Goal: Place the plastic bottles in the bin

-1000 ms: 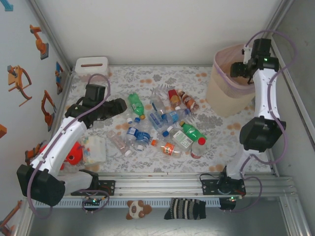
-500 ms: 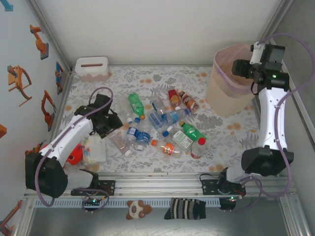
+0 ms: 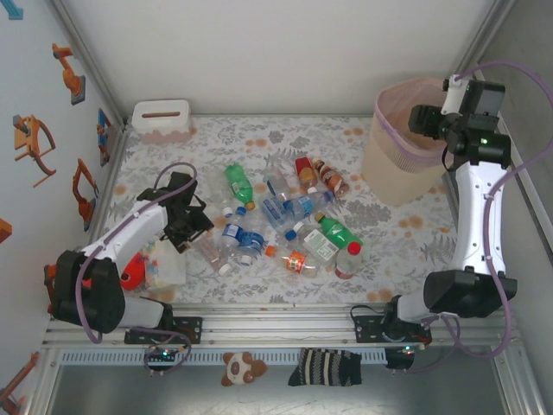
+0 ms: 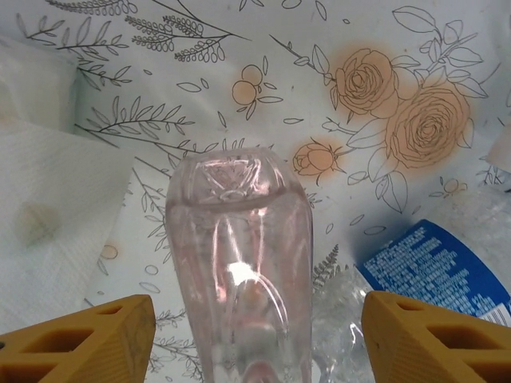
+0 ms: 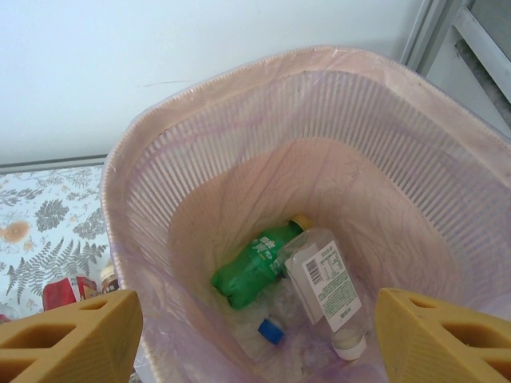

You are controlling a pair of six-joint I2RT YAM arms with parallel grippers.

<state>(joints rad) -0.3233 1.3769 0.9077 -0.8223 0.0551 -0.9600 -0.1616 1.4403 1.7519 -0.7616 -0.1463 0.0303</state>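
The plastic bottles (image 3: 285, 220), small clear, green and red-labelled drink bottles with coloured caps, lie mostly in a loose heap in the middle of the floral-clothed table (image 3: 216, 143) in the top view, well apart from the tall beige-pink bin (image 3: 389, 164) with its translucent pink liner at the far right. Over the last second the left tool (image 3: 192, 226) has come down from above the table to the left edge of the heap, while the right arm has raised its elbow and the right tool (image 3: 421, 121) has stayed at the bin's mouth. In the left wrist view the left tool (image 4: 255, 335) has its two yellow fingers (image 4: 88, 335) apart on either side of a clear pink-tinted bottle (image 4: 239, 263) lying on the table. A gap shows on both sides, so nothing is gripped yet, and a crumpled bottle with a blue label (image 4: 431, 267) lies just beside it to the right. In the right wrist view the right tool (image 5: 263, 335) stands apart and empty above the bin (image 5: 239, 104), where a green bottle (image 5: 255, 267) and a clear bottle with a white label (image 5: 323, 283) rest on the bottom. I judge that a drop-off is done and the next pick is lined up: the left fingers need only close on the pink-tinted bottle, though most of the heap is yet to be moved
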